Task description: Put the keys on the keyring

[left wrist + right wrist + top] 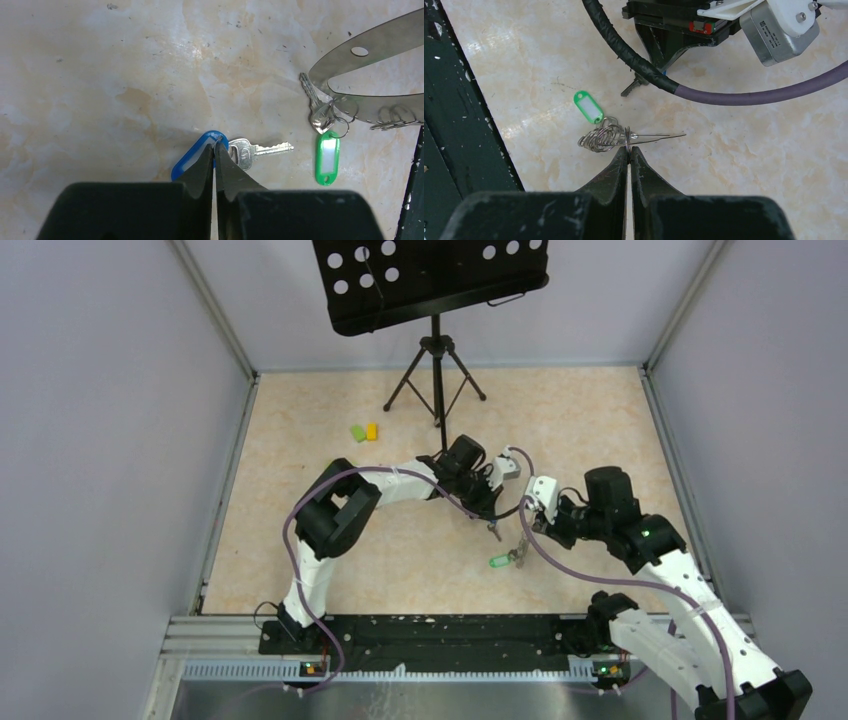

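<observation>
On the marbled table (300, 440), left hand (215, 146) pinches the blue-tagged key (248, 151) (visible from above), right hand (629, 150) clamps the keyring (603, 138).

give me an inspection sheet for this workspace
surface: beige marbled table, lightly speckled
job's things: blue tag and its key on the table; green tag lies by the keyring, its small rings seem hooked on it
clutter: green block and yellow block side by side, far left
grippers: left gripper shut on blue tag's end; right gripper shut on keyring
cables: purple cable slung above the table
surroundings: grey walls; black tripod stand at far edge
</observation>
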Available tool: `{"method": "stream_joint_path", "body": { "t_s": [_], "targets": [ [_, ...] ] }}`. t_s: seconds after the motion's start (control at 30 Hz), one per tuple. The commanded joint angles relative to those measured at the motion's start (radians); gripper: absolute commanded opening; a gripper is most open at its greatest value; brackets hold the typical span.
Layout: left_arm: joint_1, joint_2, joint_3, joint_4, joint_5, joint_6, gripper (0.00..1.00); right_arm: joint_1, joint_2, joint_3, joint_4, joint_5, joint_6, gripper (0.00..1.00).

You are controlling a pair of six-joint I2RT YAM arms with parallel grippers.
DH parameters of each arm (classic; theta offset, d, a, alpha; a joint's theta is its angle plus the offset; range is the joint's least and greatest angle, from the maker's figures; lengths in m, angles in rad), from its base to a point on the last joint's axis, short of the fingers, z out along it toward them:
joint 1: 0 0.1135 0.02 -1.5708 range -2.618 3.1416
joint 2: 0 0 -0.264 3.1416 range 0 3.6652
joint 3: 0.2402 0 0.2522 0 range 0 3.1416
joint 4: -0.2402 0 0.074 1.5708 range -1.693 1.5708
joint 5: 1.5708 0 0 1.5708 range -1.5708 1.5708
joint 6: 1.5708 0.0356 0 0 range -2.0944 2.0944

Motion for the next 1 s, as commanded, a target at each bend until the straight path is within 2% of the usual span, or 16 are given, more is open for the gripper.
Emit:
{"method": "stream_joint_path", "body": {
  "t_s": [0.0,0.33,0.53,0.97],
  "targets": [
    [-0.003,-0.03,0.029,-0.041,-0.029,0.02,0.01,-0.009,-0.019,-0.007,0.047,-0.002,0.011,0.0],
    [0.01,-0.149,-0.041,0.009,0.052,0.094,0.0,-0.01,-0.021,-0.006,0.061,0.012,0.012,0.0],
    [0.015,-0.224,-0.114,0.038,0.043,0.166,0.0,-0.01,-0.016,-0.002,0.065,0.012,0.012,0.0],
    [0.015,-0.208,-0.183,0.058,0.039,0.217,0.0,-0.01,-0.019,-0.007,0.065,0.02,0.019,0.0]
  ]
}}
